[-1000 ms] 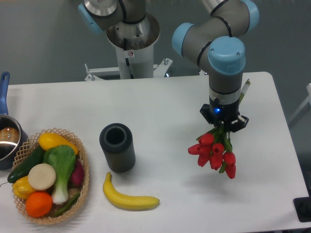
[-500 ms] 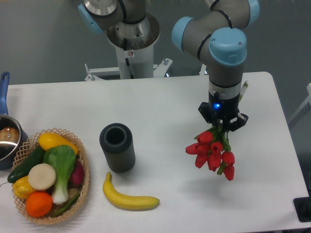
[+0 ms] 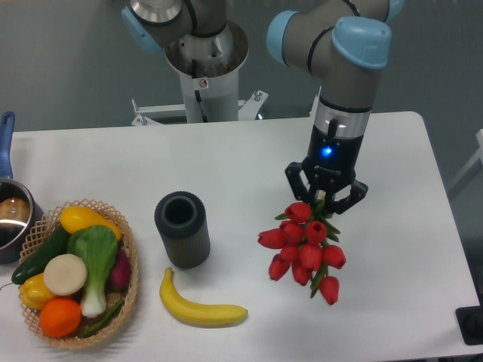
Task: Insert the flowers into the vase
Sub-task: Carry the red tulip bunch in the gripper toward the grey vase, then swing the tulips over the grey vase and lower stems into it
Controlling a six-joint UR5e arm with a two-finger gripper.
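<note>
My gripper [image 3: 324, 197] is shut on the green stems of the flowers [image 3: 302, 247], a bunch of red tulip buds hanging below it over the table's right half, with the buds pointing down toward the front. The vase [image 3: 182, 228], a dark grey ribbed cylinder with an open round mouth, stands upright to the left of the flowers, about a hand's width apart from them. The stems' upper part is hidden behind the gripper.
A banana [image 3: 200, 306] lies in front of the vase. A wicker basket [image 3: 124, 290] of vegetables and fruit sits at the front left. A blue-handled pot [image 3: 10, 213] is at the left edge. The robot base [image 3: 205, 72] stands behind the table.
The gripper has moved left and toward the front with the flowers, and the bunch now hangs lower and closer to the vase. Vase, banana and basket have not moved.
</note>
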